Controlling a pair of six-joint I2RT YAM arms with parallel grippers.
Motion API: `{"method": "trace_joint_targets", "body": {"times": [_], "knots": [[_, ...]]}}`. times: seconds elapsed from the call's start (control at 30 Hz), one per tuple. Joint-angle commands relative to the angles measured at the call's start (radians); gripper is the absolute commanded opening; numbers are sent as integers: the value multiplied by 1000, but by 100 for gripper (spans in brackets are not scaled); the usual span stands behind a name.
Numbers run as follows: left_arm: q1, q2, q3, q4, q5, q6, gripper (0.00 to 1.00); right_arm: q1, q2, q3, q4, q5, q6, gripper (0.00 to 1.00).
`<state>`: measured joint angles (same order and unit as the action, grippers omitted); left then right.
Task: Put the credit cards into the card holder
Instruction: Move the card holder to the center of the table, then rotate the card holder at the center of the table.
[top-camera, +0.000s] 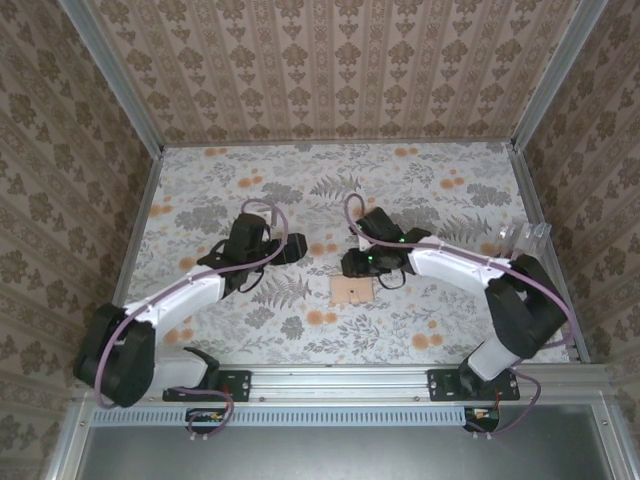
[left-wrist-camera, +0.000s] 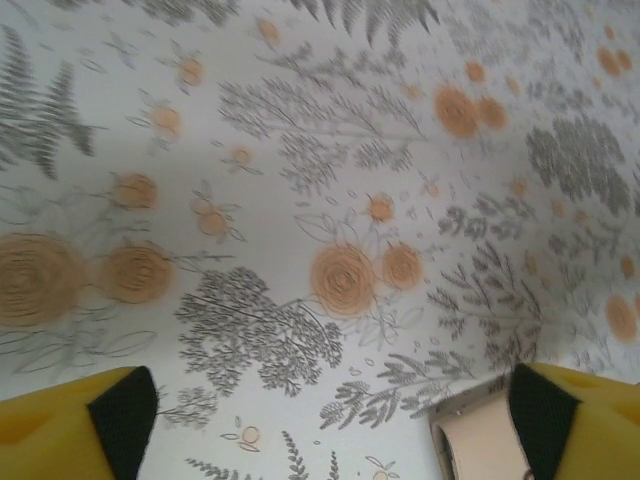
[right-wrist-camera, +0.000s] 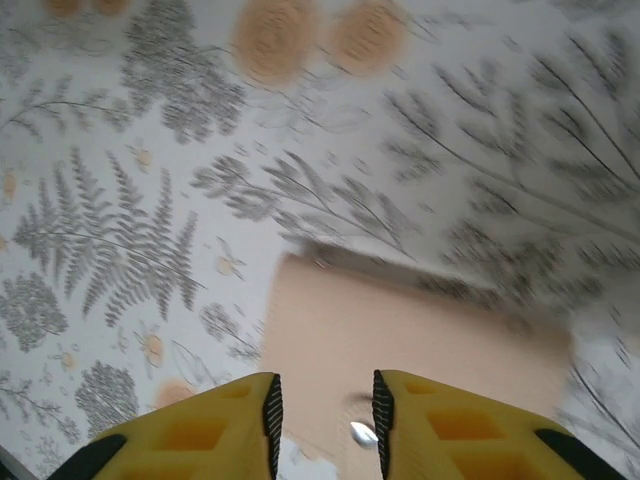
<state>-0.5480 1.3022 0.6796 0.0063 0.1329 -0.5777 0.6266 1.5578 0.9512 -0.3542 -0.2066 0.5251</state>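
Top external: clear acrylic slotted card holder (top-camera: 525, 238) stands at the table's (top-camera: 430, 200) far right edge, right beside the right arm's elbow. Tan square folding wallet (top-camera: 352, 290) lies flat mid-table. Left gripper (top-camera: 290, 248) is just left of it, yellow fingers (left-wrist-camera: 70, 430) spread wide, nothing between them. Right gripper (top-camera: 350, 262) is over the wallet's far edge. Right wrist, blurred: jaws narrowly apart above the tan surface, nothing seen gripped.
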Motion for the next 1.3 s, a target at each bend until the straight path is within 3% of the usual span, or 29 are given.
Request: {"method": "trace_joint_targets", "body": {"times": [0.0,0.13,0.27,0.53,0.9,1.03,1.27], "knots": [[4,108,76,37,180,32,88,1,-48,-106,-31,48,103,30],[-13,262,185,24,324,72,83,1,-78,-174,-24,46,141,27],[-38,387,286,-17,392,106,80,1,-75,-207,33,15,168,27],[-87,543,386,-97,491,144,70,-6,9,-154,27,103,187,23],[-131,548,321,-80,504,94,63,-71,44,-100,60,109,164,25],[-153,536,317,-88,536,93,54,-89,51,-79,45,113,150,27],[-183,503,260,-9,558,30,50,-95,37,-89,76,107,161,29]]}}
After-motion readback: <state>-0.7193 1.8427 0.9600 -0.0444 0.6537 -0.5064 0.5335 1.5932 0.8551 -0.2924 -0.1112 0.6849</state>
